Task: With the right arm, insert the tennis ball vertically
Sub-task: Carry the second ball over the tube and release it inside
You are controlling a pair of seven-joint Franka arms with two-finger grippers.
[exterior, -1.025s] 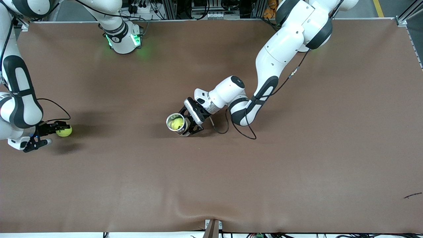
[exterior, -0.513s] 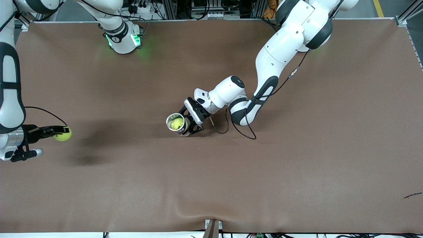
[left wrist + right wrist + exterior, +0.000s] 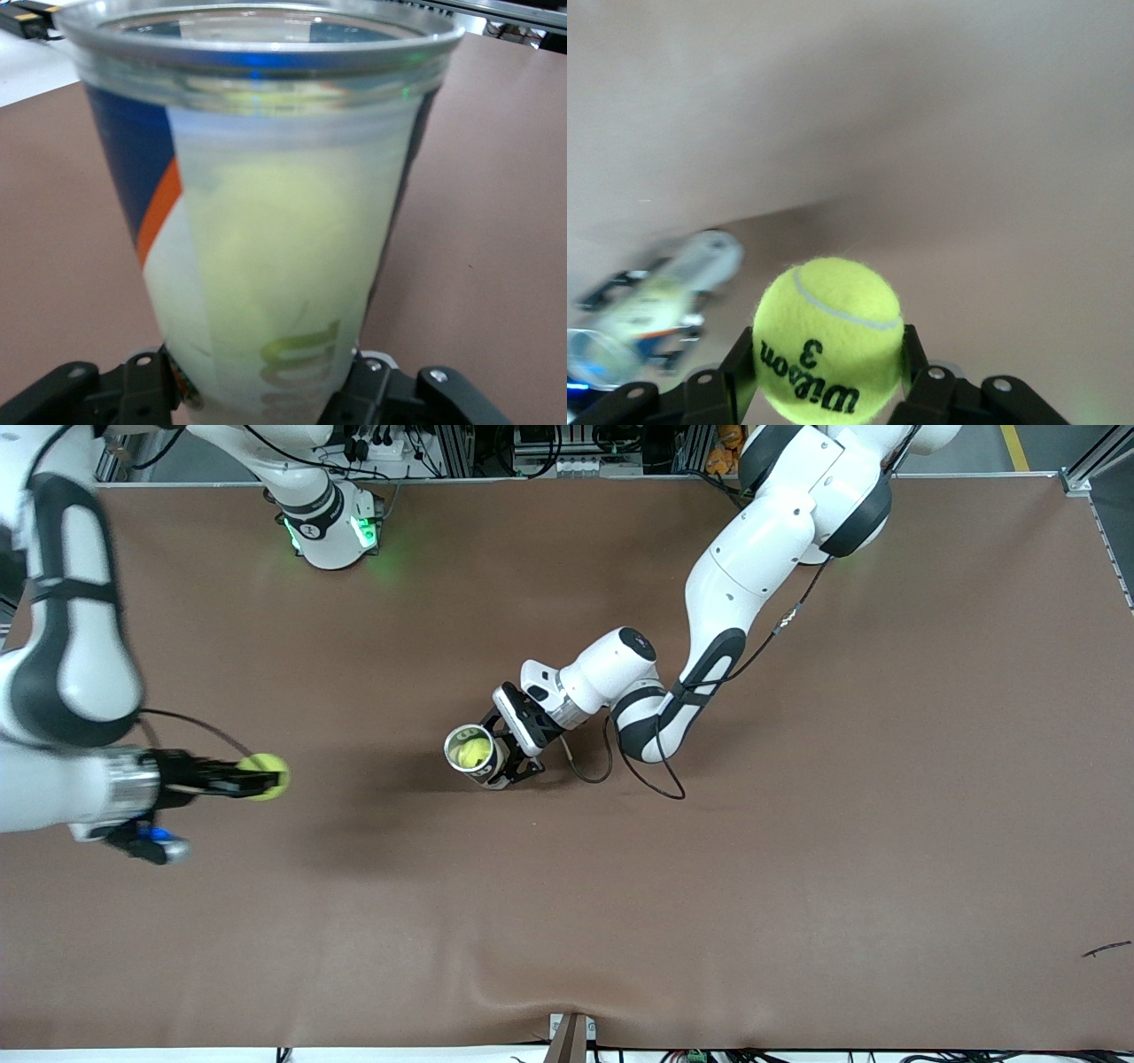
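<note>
My right fingers (image 3: 252,779) have carried the fuzzy yellow-green tennis ball (image 3: 266,777), pinched between them, toward mid-bench (image 3: 797,886). My left fingers (image 3: 505,757) stay clamped on the upright clear plastic ball tube (image 3: 469,755), another ball inside.

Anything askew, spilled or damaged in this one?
Nothing stands out. The left gripper holds the clear can upright on the table, a ball already inside. The right gripper carries a tennis ball above the table's right-arm end.
</note>
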